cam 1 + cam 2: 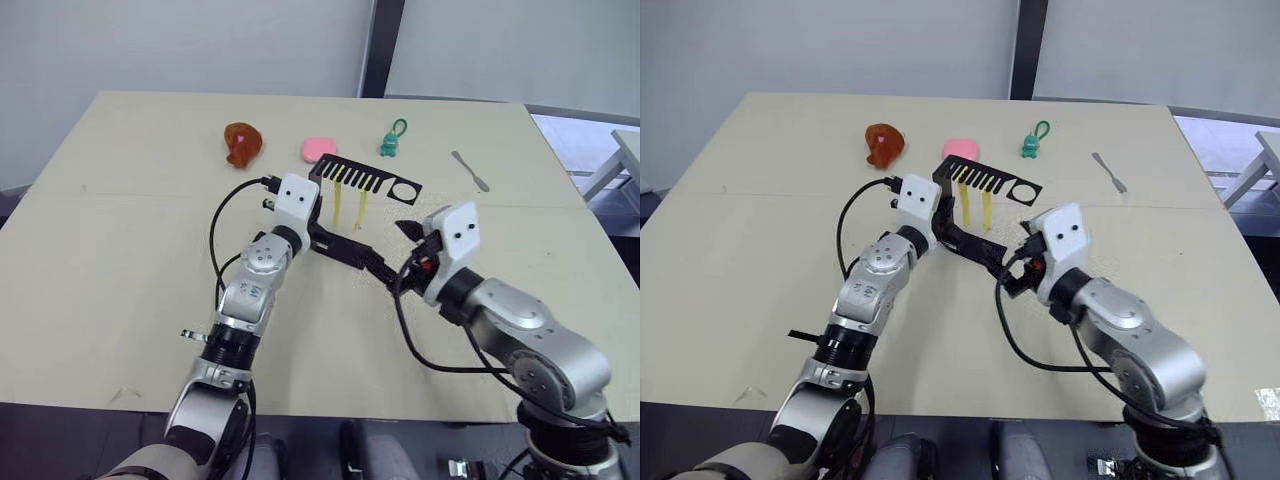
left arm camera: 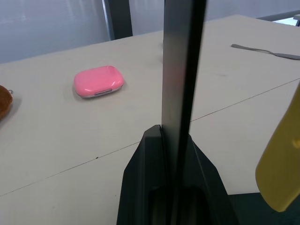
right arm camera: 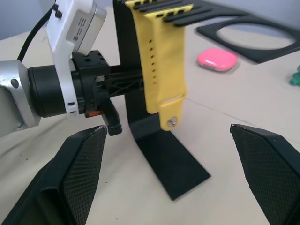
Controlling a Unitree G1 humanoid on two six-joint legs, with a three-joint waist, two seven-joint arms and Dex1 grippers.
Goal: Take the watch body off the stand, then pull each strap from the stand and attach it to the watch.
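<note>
Stand point(image 1: 364, 181) upright mid-table point(image 1: 120, 250), two yellow straps point(image 3: 161, 61) hanging from its comb top. Left gripper point(image 2: 176, 154) clamped on the stand's upright. Right gripper point(image 3: 168, 178) spread wide before the foot, empty, facing the straps. Beyond: pink case point(image 2: 98, 81), green figure point(image 1: 391, 140), brown lump point(image 1: 242, 143), spatula point(image 1: 469, 170).

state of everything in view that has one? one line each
stand: upright on the table, round hole in its top arm empty
straps: both hanging from the stand's slotted arm
left gripper: shut on the stand's upright
right gripper: open, holding nothing, facing the straps
pink case: closed, lying flat
spatula: lying flat
</note>
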